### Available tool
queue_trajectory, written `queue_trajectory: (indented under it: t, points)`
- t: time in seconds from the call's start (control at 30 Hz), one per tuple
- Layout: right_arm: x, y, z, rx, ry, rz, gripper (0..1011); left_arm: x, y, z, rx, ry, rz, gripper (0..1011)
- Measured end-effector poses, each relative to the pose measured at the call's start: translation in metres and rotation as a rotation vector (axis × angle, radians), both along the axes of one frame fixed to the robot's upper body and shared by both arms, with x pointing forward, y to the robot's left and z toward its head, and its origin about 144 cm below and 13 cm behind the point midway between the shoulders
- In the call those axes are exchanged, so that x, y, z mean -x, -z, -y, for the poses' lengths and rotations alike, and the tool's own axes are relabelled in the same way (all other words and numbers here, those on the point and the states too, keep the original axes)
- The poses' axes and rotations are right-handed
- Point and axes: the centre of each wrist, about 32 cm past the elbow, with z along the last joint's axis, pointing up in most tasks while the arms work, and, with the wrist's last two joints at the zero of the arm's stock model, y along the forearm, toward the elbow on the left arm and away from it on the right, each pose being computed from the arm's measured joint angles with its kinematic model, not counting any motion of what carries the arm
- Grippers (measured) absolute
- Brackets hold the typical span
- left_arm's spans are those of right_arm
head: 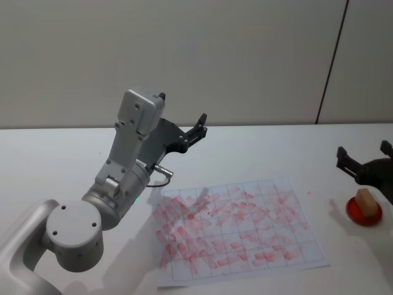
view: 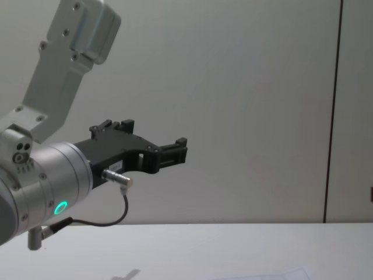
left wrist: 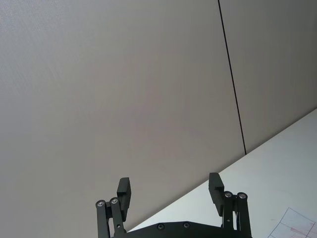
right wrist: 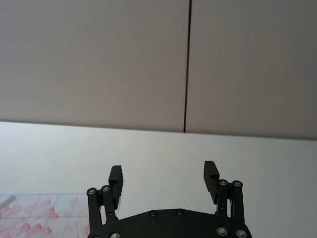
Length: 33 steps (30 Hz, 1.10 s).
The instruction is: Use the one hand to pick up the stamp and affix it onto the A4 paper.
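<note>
The stamp [head: 366, 201], a small tan wooden block, stands on a round red ink pad [head: 362, 212] at the table's right edge. My right gripper [head: 363, 150], the hand, hovers just behind and above it, open and holding nothing; in its wrist view the right gripper [right wrist: 163, 173] points at the wall. The A4 paper [head: 239, 230], a gridded white sheet covered with red stamp marks, lies at the table's middle front, and a piece of it [right wrist: 29, 213] appears in the right wrist view. My left gripper [head: 182, 108] is raised off the table, open and empty, left of the paper.
The bulky silver left arm [head: 116, 184] with a green light rises over the paper's left edge. White table [head: 49, 153] runs back to a grey wall with a dark vertical seam [head: 331, 61].
</note>
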Motion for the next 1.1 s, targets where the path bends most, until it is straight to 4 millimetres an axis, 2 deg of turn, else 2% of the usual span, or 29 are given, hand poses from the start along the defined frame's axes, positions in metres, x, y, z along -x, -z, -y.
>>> queue_trajectory:
  t: [0.53,0.97,1.1]
  points:
    - [0.002,0.009,0.008,0.019,0.068,-0.199,1001,0.000,0.000,0.000,0.000,0.000,0.000,1001]
    - [0.000,0.022,0.012,0.021,0.073,-0.283,1001,0.000,0.000,0.000,0.000,0.000,0.000,1001]
    - [-0.002,0.027,0.013,0.023,0.066,-0.302,929,0.000,0.000,0.000,0.000,0.000,0.000,1001]
